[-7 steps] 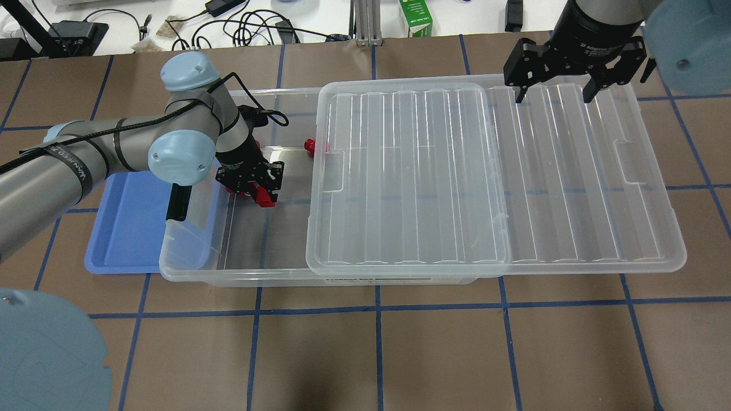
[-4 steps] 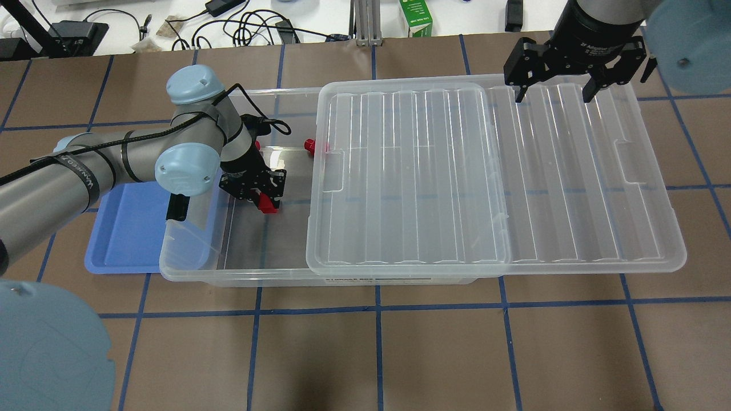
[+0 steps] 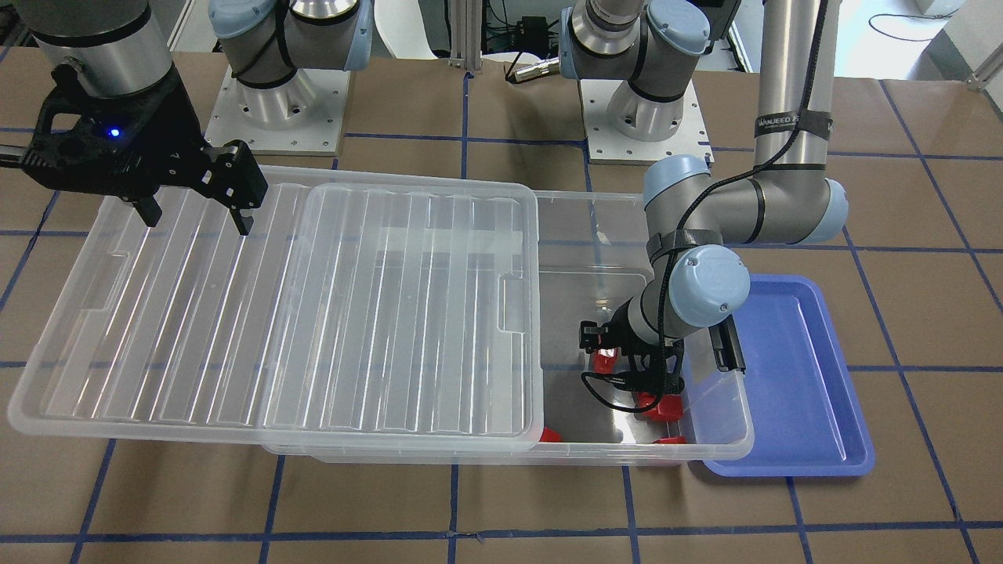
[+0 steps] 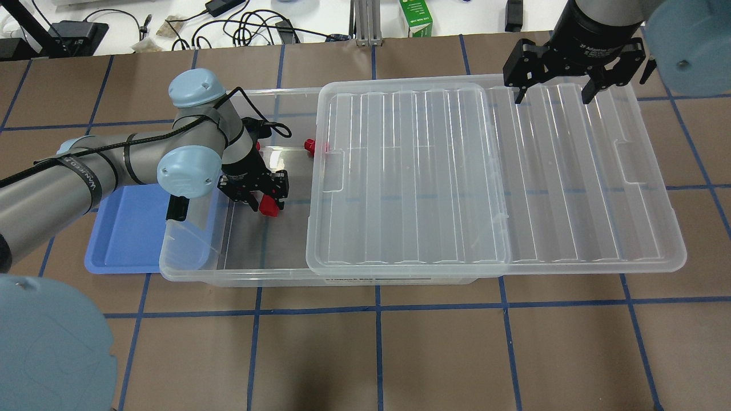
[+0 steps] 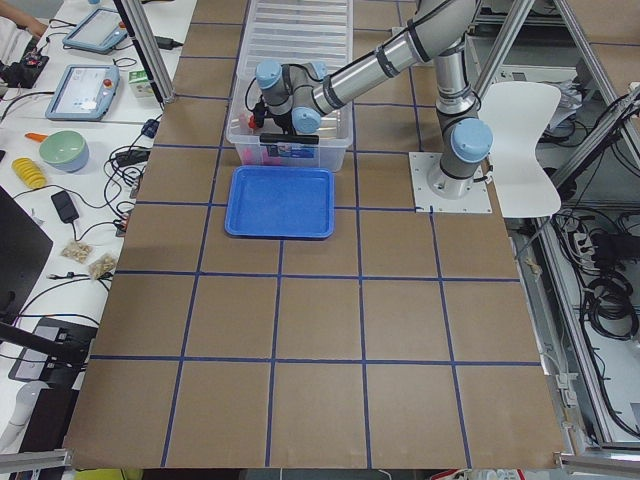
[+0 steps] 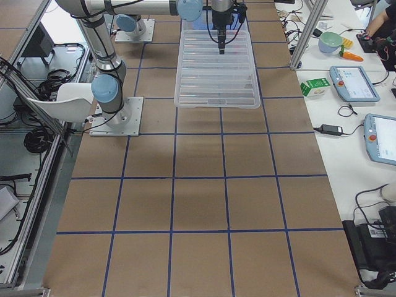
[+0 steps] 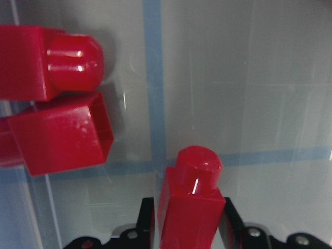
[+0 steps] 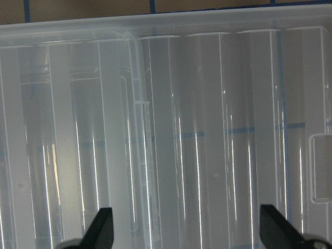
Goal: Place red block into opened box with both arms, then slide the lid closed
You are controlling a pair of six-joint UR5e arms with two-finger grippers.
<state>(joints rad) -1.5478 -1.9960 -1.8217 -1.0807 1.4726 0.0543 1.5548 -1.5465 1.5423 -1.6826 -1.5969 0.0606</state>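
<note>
Here the small bright red plastic block (image 7: 190,207) is being let go by the left hand (image 4: 264,200), inside the uncovered end of the large clear plastic box (image 4: 188,268), with the edge of the ridged clear lid (image 4: 411,171) near. The wrist view shows two other red blocks (image 7: 57,135) just ahead and bare floor beside them. The right hand (image 4: 551,96) hangs spread over the lid.

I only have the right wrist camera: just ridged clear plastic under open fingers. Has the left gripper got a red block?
Observer: It's letting go: the left gripper is opening around a red block, with the stub pointing away from the wrist.
Operator: Where is it releasing it?
Observer: Inside the uncovered end of the box, the end nearest the blue tray.
Operator: Anything else in there?
Observer: A second red block lies on the box floor, close ahead of the one being let go.
</note>
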